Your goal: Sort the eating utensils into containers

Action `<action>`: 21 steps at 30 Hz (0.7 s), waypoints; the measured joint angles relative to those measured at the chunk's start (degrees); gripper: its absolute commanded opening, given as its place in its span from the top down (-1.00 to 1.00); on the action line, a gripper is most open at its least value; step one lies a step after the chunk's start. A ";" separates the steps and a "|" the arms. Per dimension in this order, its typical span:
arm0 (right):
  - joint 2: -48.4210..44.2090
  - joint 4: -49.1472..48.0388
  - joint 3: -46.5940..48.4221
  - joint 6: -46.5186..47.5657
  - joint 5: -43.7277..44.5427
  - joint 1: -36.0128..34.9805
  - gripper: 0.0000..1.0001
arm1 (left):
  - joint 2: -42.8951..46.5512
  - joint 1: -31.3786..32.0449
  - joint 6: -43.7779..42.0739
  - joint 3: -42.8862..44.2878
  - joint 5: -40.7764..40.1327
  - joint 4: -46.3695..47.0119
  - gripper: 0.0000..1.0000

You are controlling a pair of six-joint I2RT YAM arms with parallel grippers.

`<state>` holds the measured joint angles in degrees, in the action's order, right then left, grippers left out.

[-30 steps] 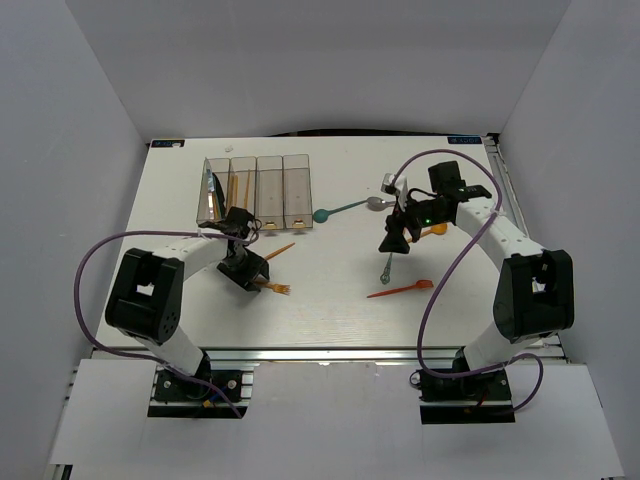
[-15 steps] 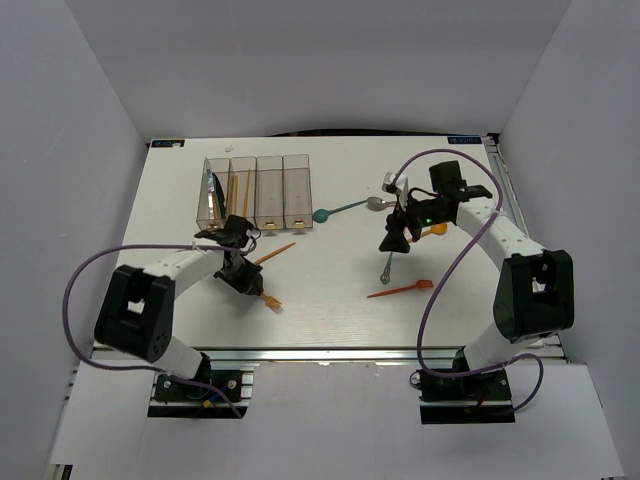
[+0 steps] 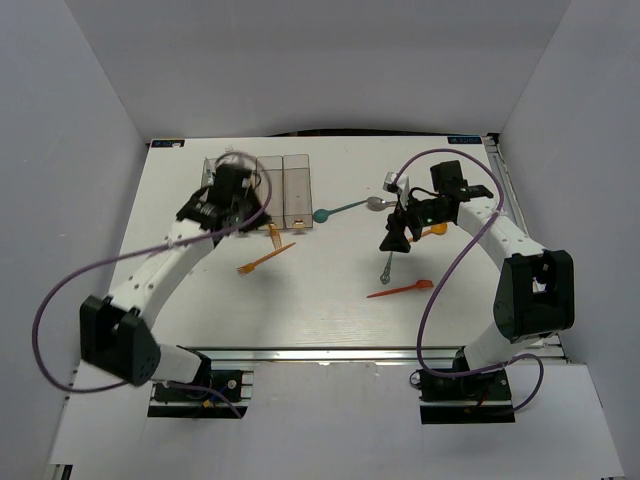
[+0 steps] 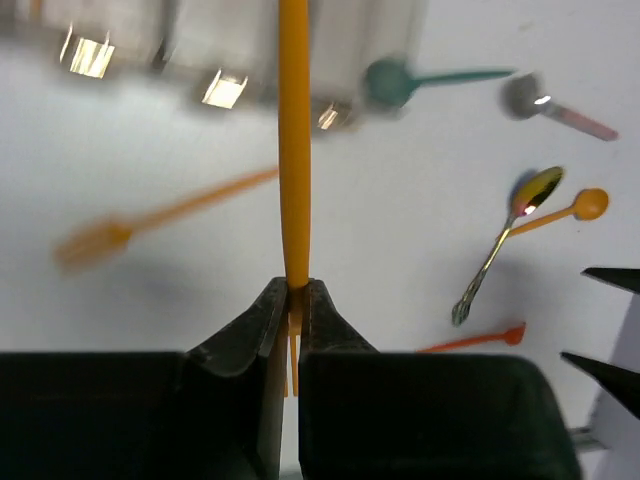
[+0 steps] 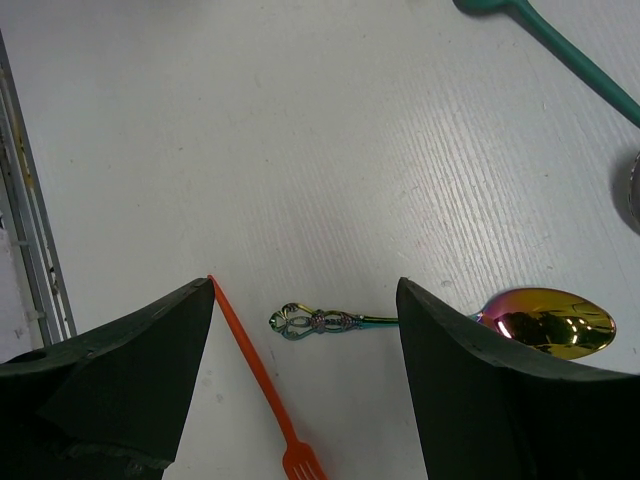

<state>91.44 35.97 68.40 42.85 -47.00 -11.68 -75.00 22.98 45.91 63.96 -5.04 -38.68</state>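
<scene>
My left gripper (image 3: 260,220) is shut on the tine end of an orange fork (image 4: 293,150), held in the air just in front of the containers (image 3: 296,190); the handle points toward them (image 4: 120,40). The arm hides the two left bins. A second orange fork (image 3: 262,260) lies on the table below it, blurred in the left wrist view (image 4: 150,220). My right gripper (image 5: 305,300) is open and empty, above the handle of an iridescent metal spoon (image 5: 330,322), also seen from above (image 3: 388,265). A red-orange fork (image 5: 255,385) lies beside it (image 3: 400,290).
A teal spoon (image 3: 340,210) and a silver spoon with a pink handle (image 4: 545,100) lie between the bins and the right arm, and an orange spoon lies under that arm. Purple cables loop off both arms. White walls enclose the table.
My left arm has lifted the orange fork off the table near the front and carried it back and up to the bins. The right arm has not moved.
</scene>
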 measured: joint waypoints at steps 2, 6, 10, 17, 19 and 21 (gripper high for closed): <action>0.00 0.04 0.00 0.02 -0.11 0.00 -0.60 | -7.41 -0.48 -10.12 8.92 1.66 4.20 1.00; -0.11 0.15 0.00 0.37 -0.15 0.00 -0.60 | -24.06 -2.27 -27.04 26.77 6.32 8.07 1.00; -1.86 -0.02 -0.79 1.05 0.00 0.04 -0.60 | -37.88 -4.83 -36.83 39.10 8.04 8.17 1.00; -4.07 0.09 -1.95 1.33 0.04 0.13 -0.61 | -47.04 -7.67 -43.28 43.76 8.00 4.87 1.00; -4.07 0.11 -1.95 1.51 0.09 0.20 -0.61 | -47.08 -7.82 -43.60 43.76 8.13 4.44 0.93; -3.96 0.20 -1.95 1.95 0.07 0.33 -0.61 | -47.08 -7.76 -43.54 43.76 8.48 4.44 0.67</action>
<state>87.48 36.16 66.46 44.80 -46.94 -11.35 -122.08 15.22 2.37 107.72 3.44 -34.24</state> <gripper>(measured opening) 0.802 0.173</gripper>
